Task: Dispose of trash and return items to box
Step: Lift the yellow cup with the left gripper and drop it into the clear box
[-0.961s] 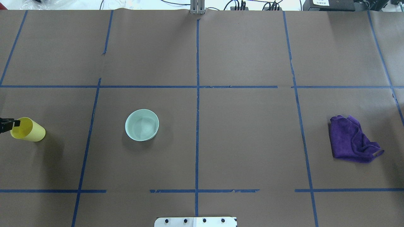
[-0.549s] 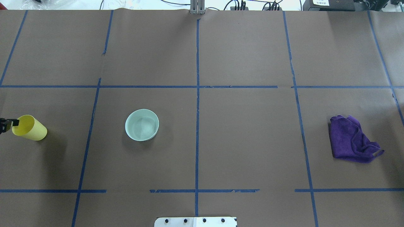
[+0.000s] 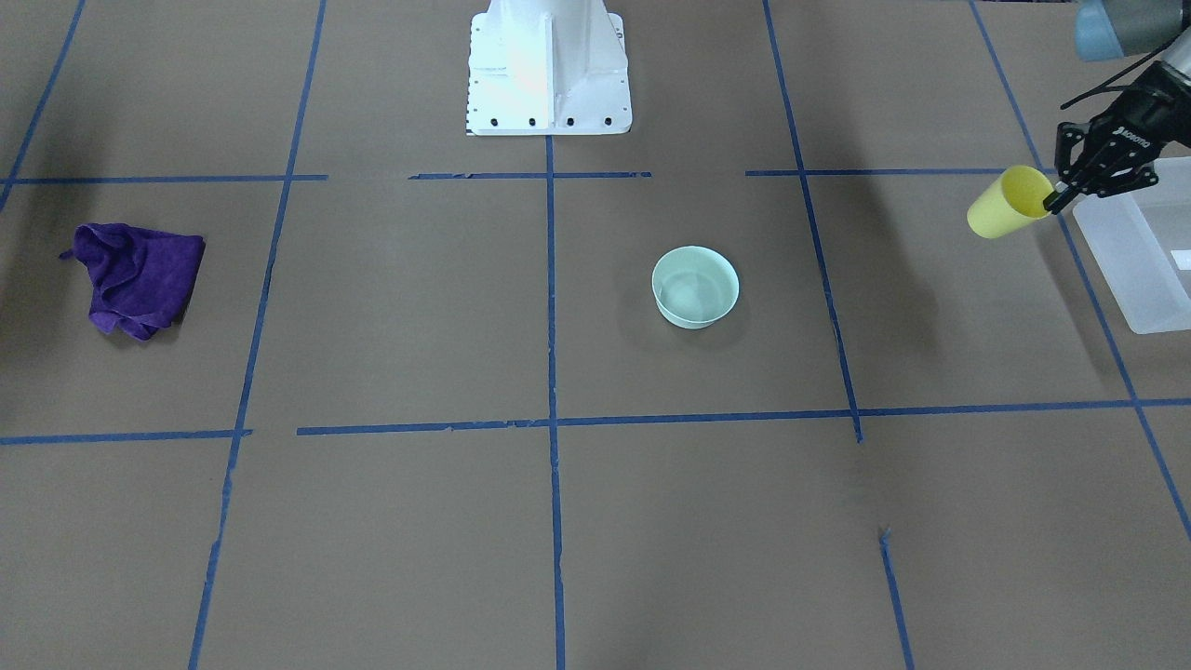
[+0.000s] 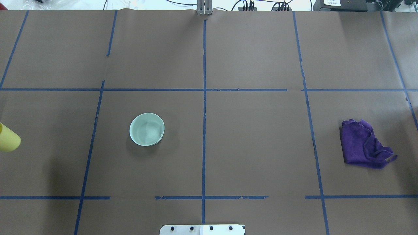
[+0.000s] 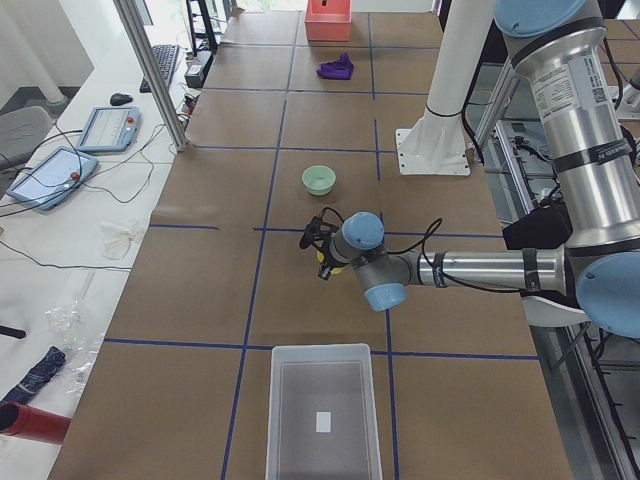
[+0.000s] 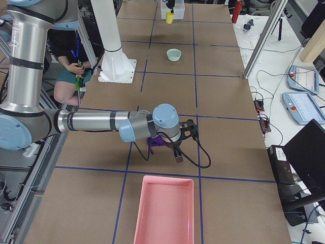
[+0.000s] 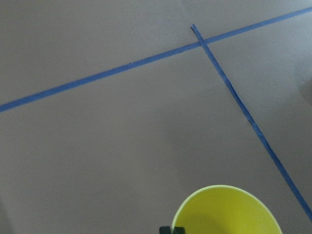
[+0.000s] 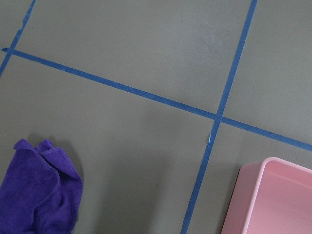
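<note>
Frosted plastic box [image 3: 1140, 251] sat at the table's [image 3: 372, 326] left end. The yellow cup [image 3: 1010, 202], rim pinched in the left tool [image 3: 1056, 197], had travelled leftward toward it, so the drop looked close. Meanwhile the bowl [image 3: 695, 287] and purple cloth [image 3: 140, 274] stayed put; the right tool was open and empty.

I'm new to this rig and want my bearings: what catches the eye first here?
The yellow cup stands out, held tilted by its rim in the left gripper, beside the translucent bin at the table's left end. Next, the pale green bowl near the middle and the purple cloth toward the right end, near a pink tray.
</note>
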Robot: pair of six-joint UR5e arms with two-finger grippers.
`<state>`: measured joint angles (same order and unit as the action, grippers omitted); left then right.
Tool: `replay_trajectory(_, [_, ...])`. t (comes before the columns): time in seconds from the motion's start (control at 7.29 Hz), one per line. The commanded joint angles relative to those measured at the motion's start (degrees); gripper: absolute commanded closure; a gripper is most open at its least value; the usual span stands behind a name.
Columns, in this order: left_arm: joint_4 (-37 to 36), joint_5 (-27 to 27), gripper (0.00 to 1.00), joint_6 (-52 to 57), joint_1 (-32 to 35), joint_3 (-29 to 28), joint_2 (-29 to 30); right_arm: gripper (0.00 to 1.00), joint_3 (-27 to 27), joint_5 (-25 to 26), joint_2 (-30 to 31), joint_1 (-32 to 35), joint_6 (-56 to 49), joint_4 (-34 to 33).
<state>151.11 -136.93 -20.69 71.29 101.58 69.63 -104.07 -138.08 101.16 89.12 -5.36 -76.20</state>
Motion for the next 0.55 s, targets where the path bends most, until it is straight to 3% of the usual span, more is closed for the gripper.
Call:
replay_trajectory(0.0, [-10.8, -3.5, 1.0, 21.5, 12.5, -0.4, 0.2, 0.0, 0.0, 0.0, 0.0, 0.0, 0.0, 0.0])
replay_trajectory(0.27, [-15.8, -3.5, 1.0, 44.0, 24.8, -9.2, 0.6, 0.0, 0.1, 0.0, 0.0, 0.0, 0.0, 0.0])
replay_trajectory(0.41, [-15.8, -3.5, 1.0, 48.2, 27.7, -12.8, 2.1, 0.0, 0.1, 0.0, 0.0, 0.0, 0.0, 0.0])
